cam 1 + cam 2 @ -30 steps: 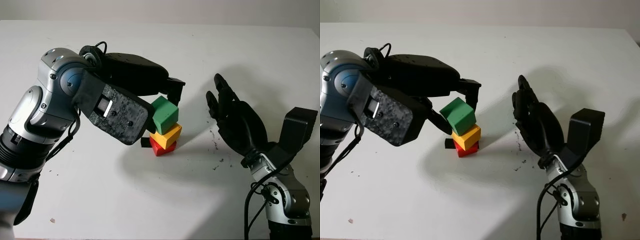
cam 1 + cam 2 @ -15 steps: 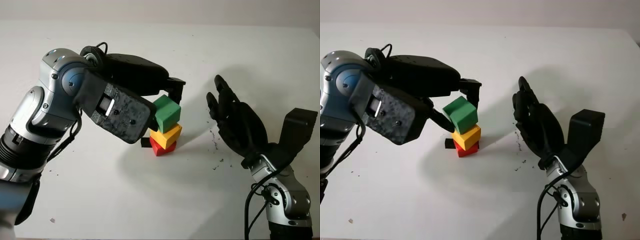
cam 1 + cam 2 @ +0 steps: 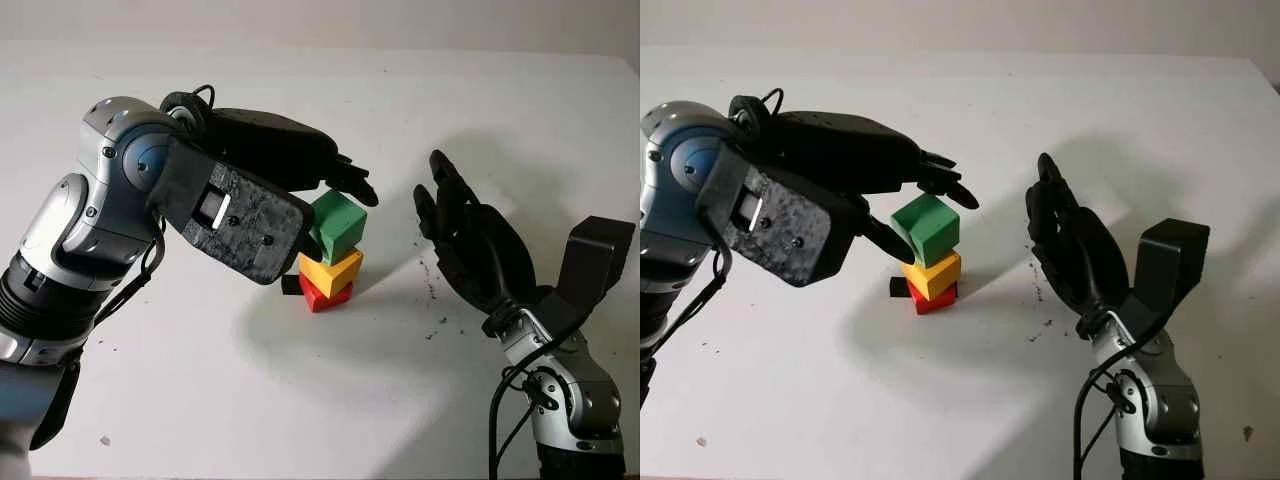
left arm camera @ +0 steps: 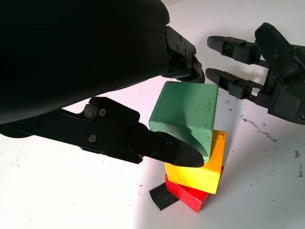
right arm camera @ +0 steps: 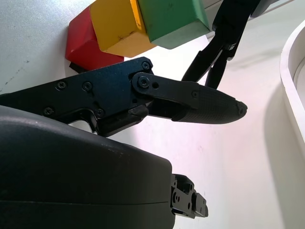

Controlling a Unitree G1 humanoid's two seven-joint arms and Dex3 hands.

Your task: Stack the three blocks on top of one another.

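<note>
— Since half a second ago the upper fingers (image 3: 352, 180) of the left hand (image 3: 300, 200) have swung up and away from the green block; they were hooked down over its far side, and now they point out past its top edge.

— So is the block let go?

— Mostly. The green cube-shaped block (image 3: 335, 224) sits on the yellow cube-shaped block (image 3: 332, 272), which sits on the red block (image 3: 325, 294), all three in one stack on the white table (image 3: 300, 400). In the left wrist view the thumb tip (image 4: 164, 150) lies against the green block's near face, while the upper fingers are spread clear above its top. Nothing is pinched.

— Is the stack straight?

— No. The green block is turned and overhangs the yellow one a little, and the yellow one overhangs the red one. A small black square piece (image 4: 163, 196) lies on the table touching the red block.

— And the other hand?

— The right hand (image 3: 470, 245) is open, raised off the table just to the right of the stack, palm turned toward it, apart from the blocks.
</note>
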